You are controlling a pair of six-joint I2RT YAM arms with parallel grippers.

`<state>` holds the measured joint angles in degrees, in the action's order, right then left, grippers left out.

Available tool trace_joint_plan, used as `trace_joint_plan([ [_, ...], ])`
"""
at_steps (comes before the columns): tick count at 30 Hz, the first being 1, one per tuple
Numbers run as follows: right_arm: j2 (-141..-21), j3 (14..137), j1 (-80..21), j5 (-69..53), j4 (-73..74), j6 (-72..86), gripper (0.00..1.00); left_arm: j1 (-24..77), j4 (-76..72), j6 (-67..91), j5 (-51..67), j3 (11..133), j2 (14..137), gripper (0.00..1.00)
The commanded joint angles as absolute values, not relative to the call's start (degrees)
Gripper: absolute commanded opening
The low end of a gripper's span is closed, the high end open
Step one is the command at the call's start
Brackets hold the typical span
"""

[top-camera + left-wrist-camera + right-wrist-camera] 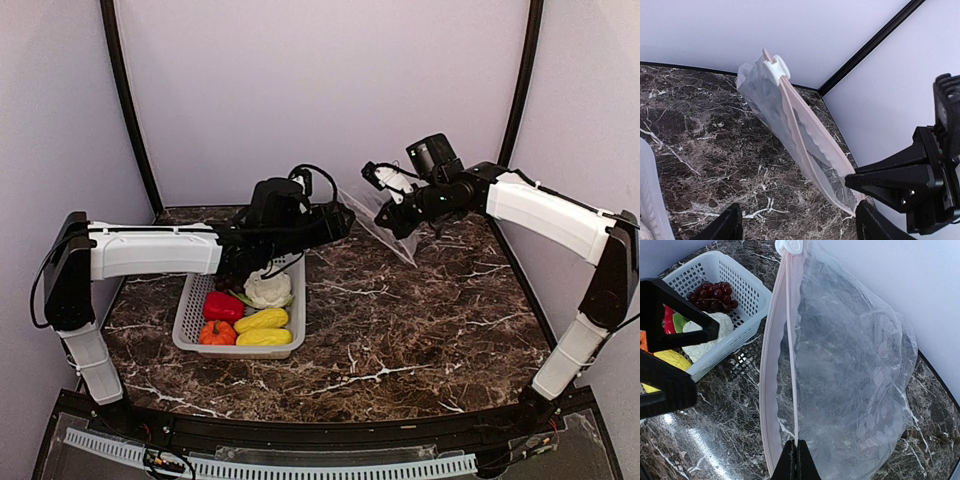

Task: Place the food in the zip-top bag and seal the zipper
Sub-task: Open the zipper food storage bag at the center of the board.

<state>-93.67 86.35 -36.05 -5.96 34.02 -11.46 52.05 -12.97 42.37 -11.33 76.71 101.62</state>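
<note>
Slippage likely: my right gripper (796, 464) pinches the zip-top bag (850, 365) by one zipper (778, 350) lip, aloft near the basket (188, 315) of food (262, 320), while my left gripper (802, 227) gapes empty, so thin film could pull free or twist.

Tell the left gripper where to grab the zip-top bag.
Probably the pink zipper lip, mid-length, coming from the basket side: it bows out toward the left gripper, while the right gripper pinches the opposite lip and the white slider caps one end.

Dark marble tabletop (400, 330); plain pale lilac walls (320, 90); black corner posts (125, 100); soft even light.
</note>
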Motion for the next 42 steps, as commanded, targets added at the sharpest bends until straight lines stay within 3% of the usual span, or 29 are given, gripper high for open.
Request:
trace_joint_plan([
  [1,-93.75,86.34,-36.50,-10.19,31.95,-8.70,0.00,52.27,-14.40,47.57,-9.80,80.57,105.02,0.77],
  [6,-93.13,85.94,-37.17,-9.65,31.83,-8.71,0.00,52.29,-14.60,48.72,-8.22,84.56,109.20,0.74],
  [10,-92.70,87.10,-37.35,-8.18,32.09,-8.88,0.00,52.27,-13.38,50.24,-8.21,86.58,111.66,0.66],
  [15,-91.79,87.20,-37.52,-5.91,32.19,-9.61,0.00,52.16,-12.05,53.58,-7.69,88.30,114.56,0.42],
  [20,-92.17,86.00,-38.35,2.73,31.42,-11.74,0.00,52.03,-12.39,54.61,-6.33,89.78,116.73,0.07],
  [22,-93.04,85.87,-38.47,6.07,31.40,-12.07,0.00,52.11,-14.27,54.25,-5.34,89.87,116.87,0.02],
  [24,-93.90,85.94,-38.50,7.82,31.41,-12.08,0.00,52.10,-15.87,54.11,-4.48,89.75,116.89,0.01],
  [27,-95.26,86.83,-38.64,9.21,31.71,-11.78,0.20,52.07,-17.54,53.97,-3.49,89.74,116.77,0.01],
  [32,-98.48,89.97,-38.76,10.18,33.22,-11.69,0.42,52.12,-18.92,54.09,-1.95,89.38,116.44,0.01],
  [39,-99.21,91.52,-39.43,6.54,34.45,-11.38,0.51,52.06,-19.92,53.79,-1.66,88.14,115.57,0.01],
  [41,-98.87,90.80,-40.07,8.54,33.41,-12.02,0.47,52.11,-20.21,53.79,-1.48,87.79,115.45,0.01],
  [42,-99.00,90.71,-40.11,10.30,33.04,-12.26,0.39,52.12,-20.39,53.83,-1.40,87.62,115.43,0.01],
])
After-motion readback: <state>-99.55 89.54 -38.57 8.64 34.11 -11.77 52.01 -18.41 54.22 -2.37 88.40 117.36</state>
